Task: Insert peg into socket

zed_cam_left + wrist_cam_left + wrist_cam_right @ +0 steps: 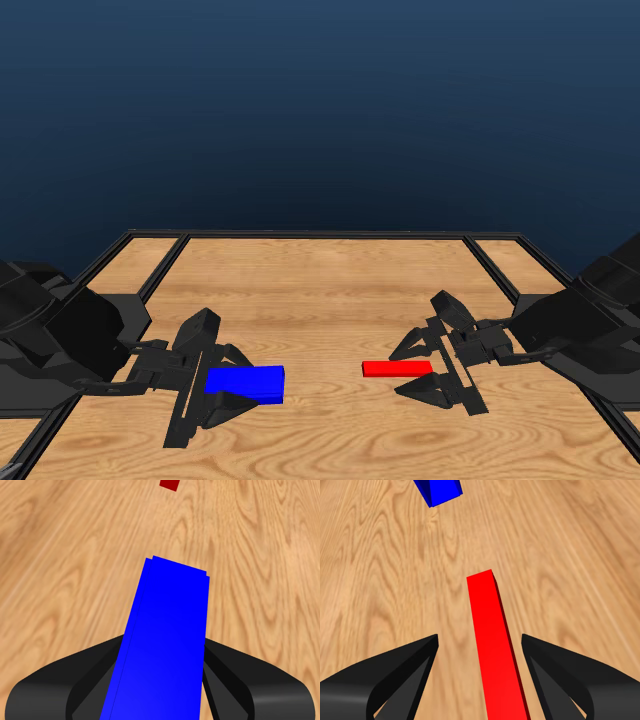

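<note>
The left end effector (pixel 215 385) straddled the socket (pixel 246 384), jaws close against its sides; a firm grip could not be confirmed. The peg (pixel 397 368) lay on the tabletop (pixel 320 290), well apart from the socket, between the right end effector's (pixel 440 366) spread jaws, ungripped. For a sound grasp, that end effector should close squarely across the peg's long sides, keeping its free end toward the socket.

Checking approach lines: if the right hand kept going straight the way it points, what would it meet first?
The peg lies between the right hand's open jaws, so it meets that first. Farther along is bare table, the socket slightly off line.
</note>
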